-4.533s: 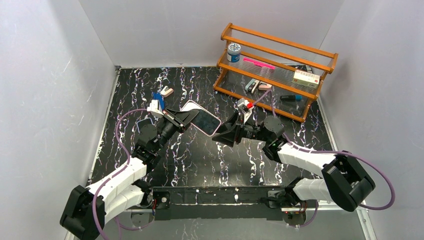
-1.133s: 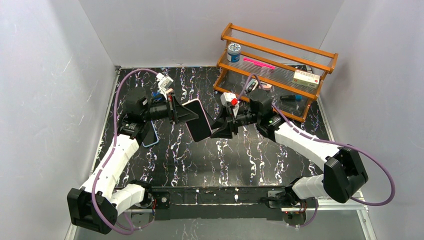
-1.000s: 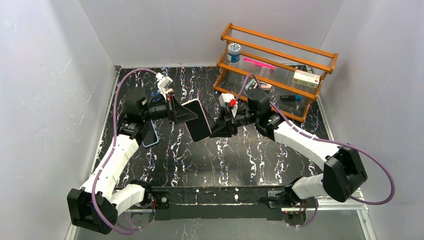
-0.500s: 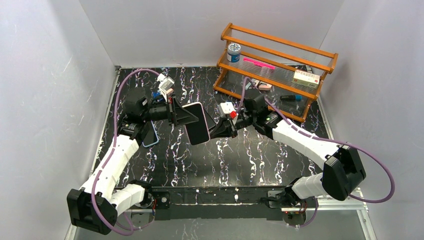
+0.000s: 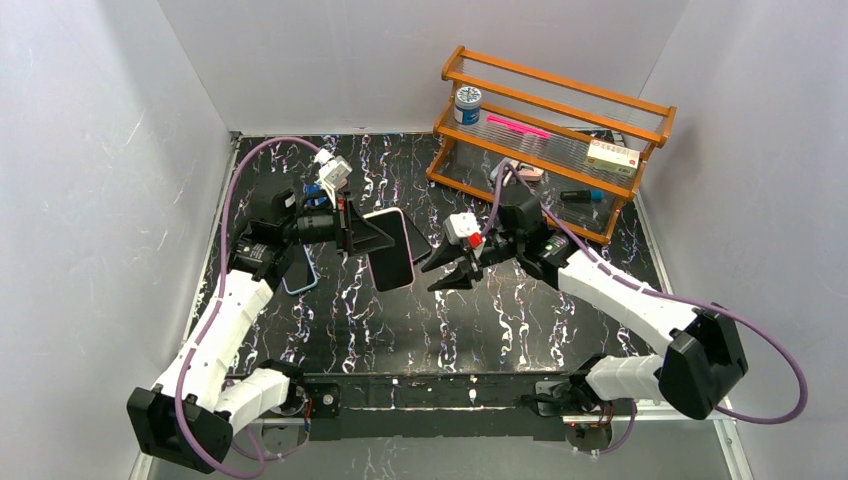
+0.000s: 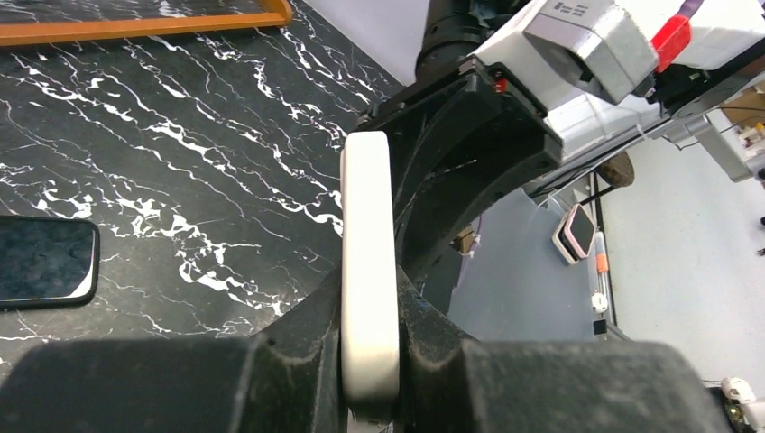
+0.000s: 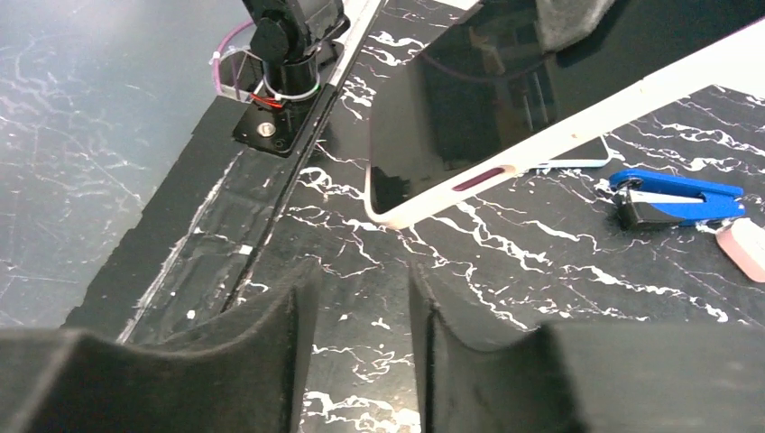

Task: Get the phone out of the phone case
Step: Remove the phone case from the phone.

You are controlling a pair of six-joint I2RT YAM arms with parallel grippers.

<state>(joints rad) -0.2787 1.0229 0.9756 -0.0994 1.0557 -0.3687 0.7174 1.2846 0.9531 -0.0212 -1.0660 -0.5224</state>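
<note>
The left gripper (image 5: 368, 238) is clamped on one edge of the phone case (image 6: 370, 225), with the phone (image 5: 392, 255) seated inside. The right gripper (image 5: 444, 272) hangs just beyond the free end, jaws apart. A hard tug there could wrench both from that thin grip.

No text, brand or number legible in any view. Dark print across the pale box (image 5: 612, 155) on the wooden rack (image 5: 560, 80), too small to read. Blue-and-white label on the round tin (image 5: 467, 104) on the same rack, likewise unreadable. From the left wrist, faint marks along the top of the grey housing (image 6: 586, 41), possibly lettering, too blurred to make out.
</note>
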